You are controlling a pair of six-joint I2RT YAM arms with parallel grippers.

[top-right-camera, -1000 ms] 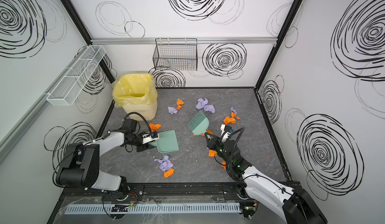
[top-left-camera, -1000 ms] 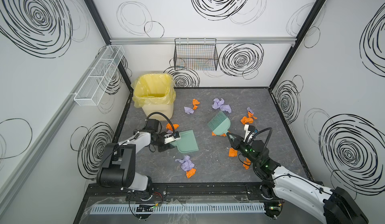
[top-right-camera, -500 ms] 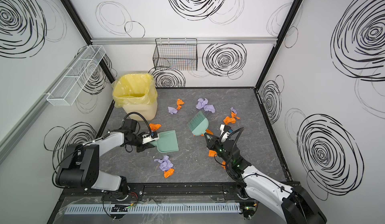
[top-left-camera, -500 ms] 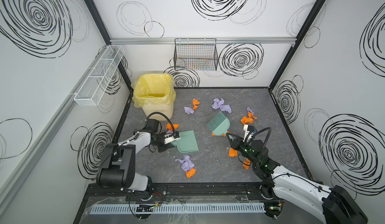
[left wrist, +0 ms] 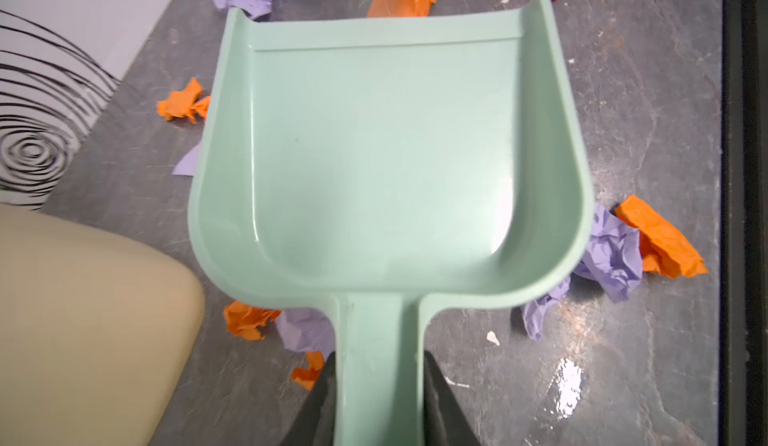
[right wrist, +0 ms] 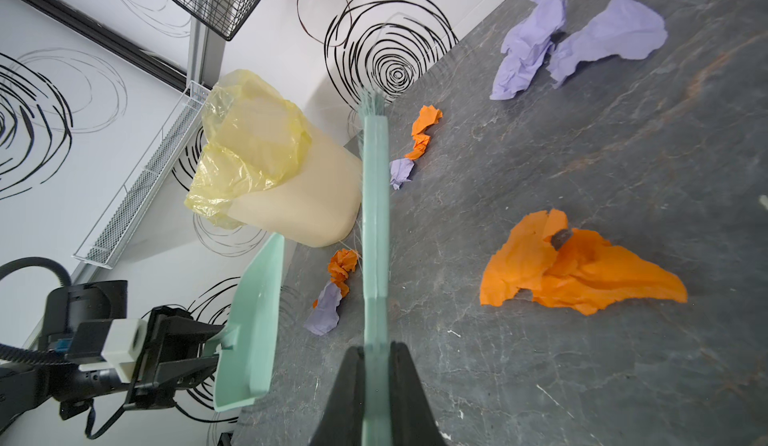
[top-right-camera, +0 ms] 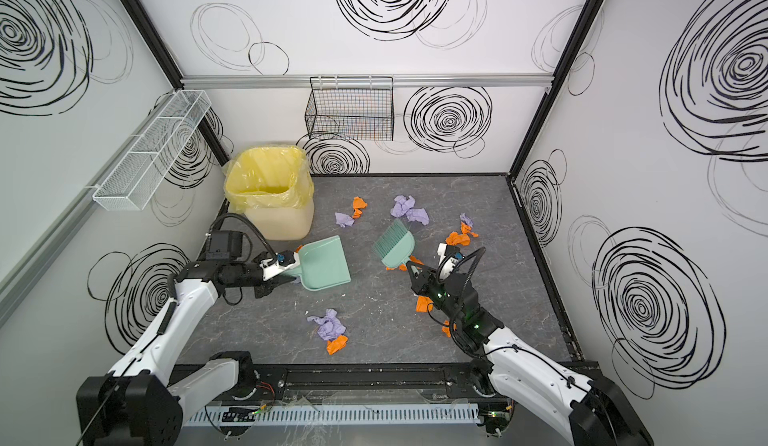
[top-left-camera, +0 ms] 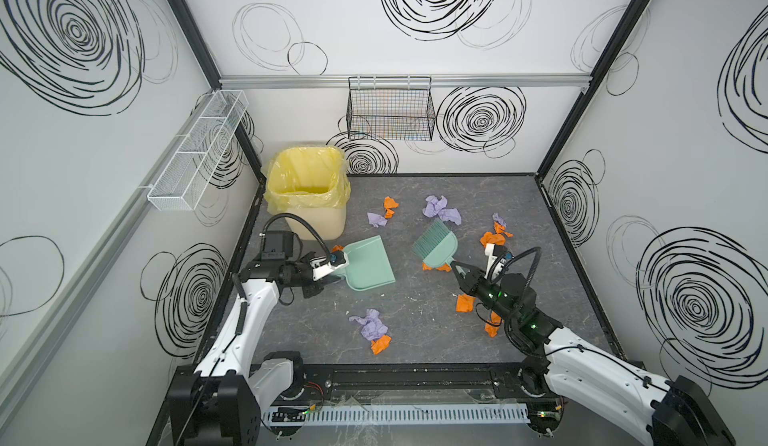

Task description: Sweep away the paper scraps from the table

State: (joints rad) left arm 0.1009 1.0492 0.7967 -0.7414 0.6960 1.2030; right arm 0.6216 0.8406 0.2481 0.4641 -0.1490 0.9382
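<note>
While left gripper (left wrist: 377, 363) clamps pan (left wrist: 386, 153) handle | right gripper (right wrist: 376, 350) pinches brush (right wrist: 375, 199) | best: pan lip flat, sweep top-view-centre scraps (top-left-camera: 430, 266) leftward.

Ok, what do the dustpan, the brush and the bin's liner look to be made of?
The dustpan looks like moulded plastic, mint green and smooth semi-gloss, with a soft sheen and rounded walls. The brush has a matching plastic back and fine translucent bristles, probably synthetic. The liner is thin yellow plastic film, translucent, wrinkled and folded over the rim of the cream bin.
</note>
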